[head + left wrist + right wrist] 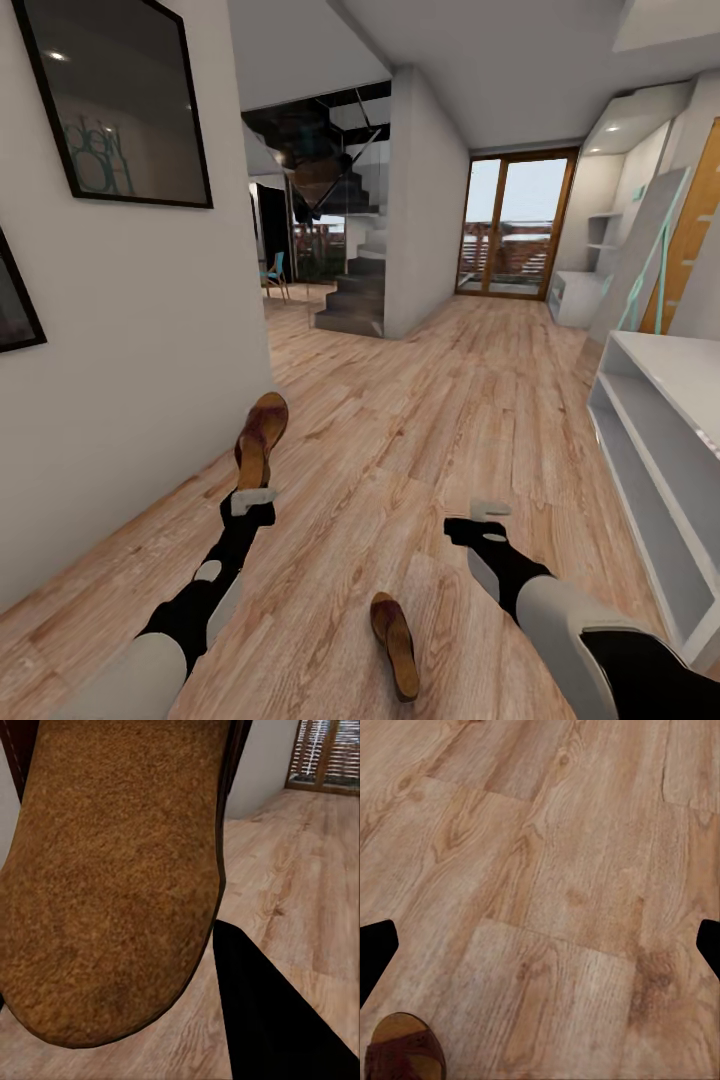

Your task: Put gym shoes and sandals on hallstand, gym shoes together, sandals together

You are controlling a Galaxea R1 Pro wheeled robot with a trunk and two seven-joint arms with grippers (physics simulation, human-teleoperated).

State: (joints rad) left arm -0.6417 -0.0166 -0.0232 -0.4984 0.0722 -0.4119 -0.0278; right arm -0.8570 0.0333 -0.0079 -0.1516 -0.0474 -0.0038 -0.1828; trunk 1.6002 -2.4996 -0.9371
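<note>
Wood-plank corridor floor point(420, 420), white wall point(130, 330)

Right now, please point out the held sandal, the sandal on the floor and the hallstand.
held sandal point(261, 438), head view, footbed.
sandal on the floor point(396, 644), head view, middle of footbed.
hallstand point(640, 420), head view, upper shelf board.

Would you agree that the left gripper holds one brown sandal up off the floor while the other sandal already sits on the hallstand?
Not quite: the other sandal lies on the corridor floor between the arms, not on the hallstand, as the head view shows. The left gripper does hold one sandal raised.
</note>
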